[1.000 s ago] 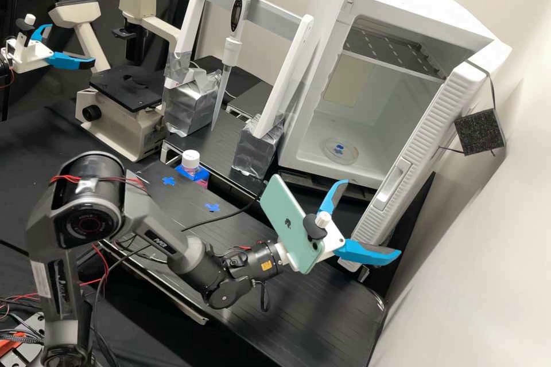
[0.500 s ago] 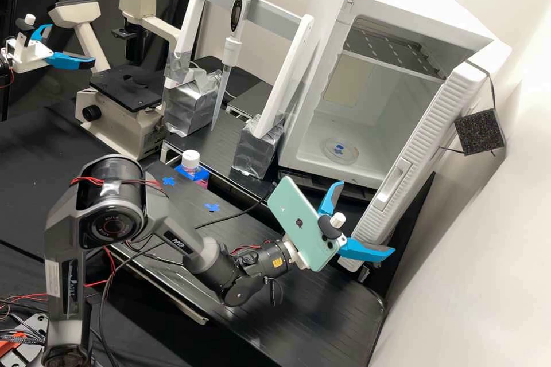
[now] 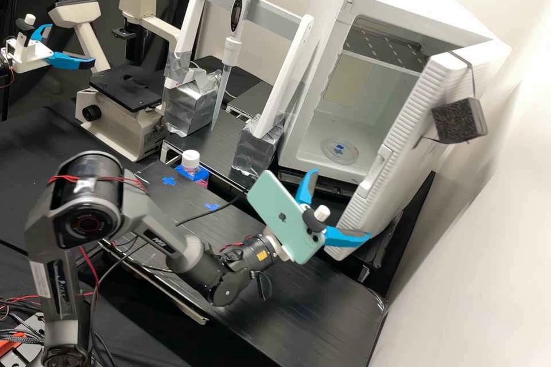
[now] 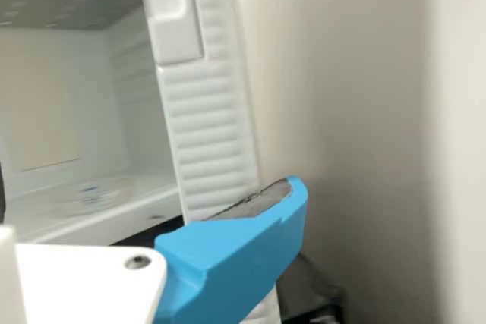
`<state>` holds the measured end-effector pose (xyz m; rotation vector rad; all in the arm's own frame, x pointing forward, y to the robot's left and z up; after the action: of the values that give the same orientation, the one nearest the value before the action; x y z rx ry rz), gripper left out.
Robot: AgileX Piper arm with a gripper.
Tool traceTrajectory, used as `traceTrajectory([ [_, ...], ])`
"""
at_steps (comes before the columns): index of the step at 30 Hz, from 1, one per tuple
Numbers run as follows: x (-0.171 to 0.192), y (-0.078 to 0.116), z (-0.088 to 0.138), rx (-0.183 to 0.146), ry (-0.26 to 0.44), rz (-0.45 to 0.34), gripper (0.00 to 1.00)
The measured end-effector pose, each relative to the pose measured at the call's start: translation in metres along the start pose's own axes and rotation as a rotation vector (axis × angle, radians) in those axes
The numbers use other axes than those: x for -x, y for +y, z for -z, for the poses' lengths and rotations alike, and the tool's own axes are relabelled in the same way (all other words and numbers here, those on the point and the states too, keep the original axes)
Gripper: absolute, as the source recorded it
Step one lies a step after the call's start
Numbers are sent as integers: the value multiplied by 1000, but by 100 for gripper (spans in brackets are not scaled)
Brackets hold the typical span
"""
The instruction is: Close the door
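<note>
As the door swings: over the last second the door (image 3: 410,163) has moved inward toward the white cabinet (image 3: 413,6), while the gripper (image 3: 340,204) has shifted the same way.
Meaning for the closing: the push seems to be working, though a wide gap remains; the door probably needs more steady pressure from its outer side.
Gripper: its fingers are spread, with nothing between them; one blue finger (image 4: 235,263) overlaps the door's lower part in the wrist view, though firm contact can't be confirmed.
Door's place: ajar at the cabinet's front, beside the pale wall.
Door's make: white, likely moulded plastic, with fine ribs along the inner edge and a smooth oblong latch (image 3: 376,171).
Black block: rough, foam-like, squarish, strapped to the door (image 3: 456,120).
Cabinet floor: smooth, with a round clear dish (image 3: 340,151).
Phone: flat, mint green, mounted on the arm (image 3: 281,218).
</note>
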<state>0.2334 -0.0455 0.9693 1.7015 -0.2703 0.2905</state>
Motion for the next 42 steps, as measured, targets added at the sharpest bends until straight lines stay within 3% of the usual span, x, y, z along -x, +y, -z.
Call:
traceTrajectory([
  [6, 9, -15, 32, 26, 110, 66, 100],
  [18, -2, -51, 64, 16, 280, 225, 100],
  [37, -13, -59, 57, 6, 273, 266, 100],
  [39, -11, -59, 55, -10, 262, 253, 100],
  [42, -4, -60, 51, -75, 215, 172, 100],
])
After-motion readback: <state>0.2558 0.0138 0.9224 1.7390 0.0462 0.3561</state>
